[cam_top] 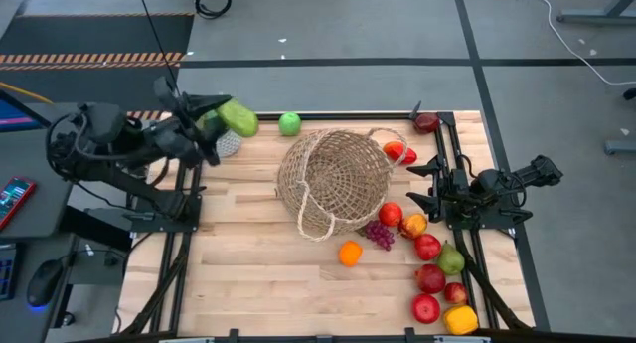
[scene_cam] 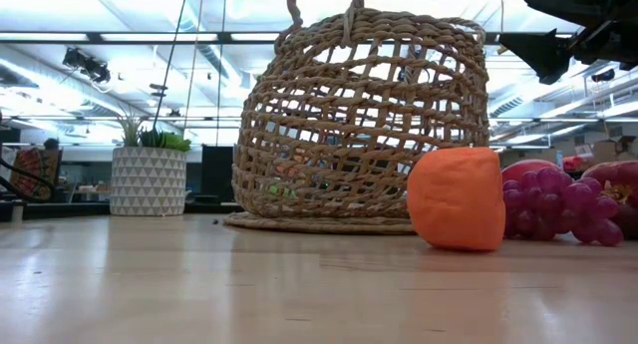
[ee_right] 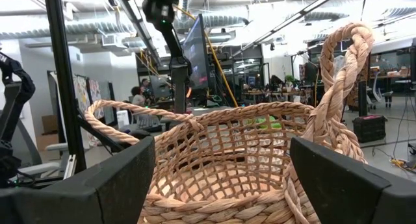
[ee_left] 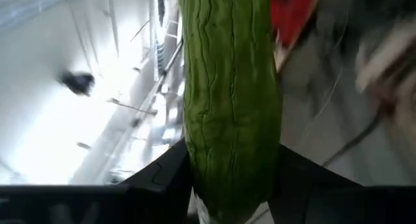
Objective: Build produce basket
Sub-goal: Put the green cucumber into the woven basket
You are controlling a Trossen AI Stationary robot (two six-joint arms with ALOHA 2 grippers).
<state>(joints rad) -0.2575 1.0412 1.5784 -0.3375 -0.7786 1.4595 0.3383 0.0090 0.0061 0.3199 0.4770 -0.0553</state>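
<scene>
The tan wicker basket stands mid-table, one loop handle toward the near side and the other toward the right. My left gripper is at the far left, raised over a small white pot, and is shut on a green cucumber. My right gripper is open and empty just right of the basket, facing it. Loose produce lies around the basket: a green apple, a red pepper, purple grapes, an orange, red apples, a pear and a yellow pepper. My left gripper pinches the cucumber between its two fingers, one on each long side, near one end. The rest of the cucumber juts out forward past the fingertips. It is lifted clear of the table, above the pot.
The white pot with a green plant stands at the far left, under the held cucumber. A red apple lies at the far right corner. Bare wooden tabletop lies at the near left. Dark arm frames run along both table sides.
</scene>
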